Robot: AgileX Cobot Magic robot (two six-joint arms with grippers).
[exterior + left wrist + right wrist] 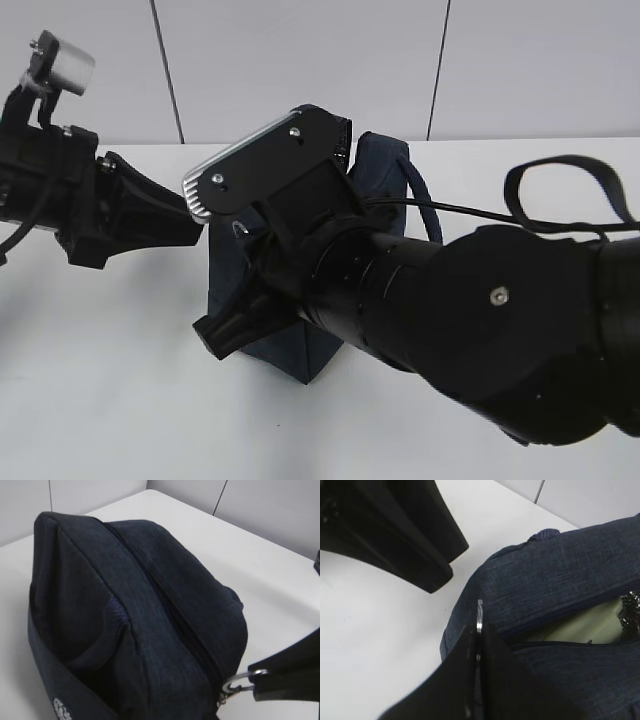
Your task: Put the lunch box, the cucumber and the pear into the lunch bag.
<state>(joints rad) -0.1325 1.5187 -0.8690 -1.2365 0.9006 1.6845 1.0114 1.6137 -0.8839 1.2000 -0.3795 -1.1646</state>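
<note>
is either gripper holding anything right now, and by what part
The right gripper is shut on the lunch bag by its metal ring pull at the zipper's end. The left gripper holds nothing that shows.

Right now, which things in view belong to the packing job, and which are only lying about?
Belong to the job:
- lunch bag
- its zipper ring, pinched by the right gripper
- lunch box, pale lid showing through the opening

Lying about:
- nothing visible on the table
</note>
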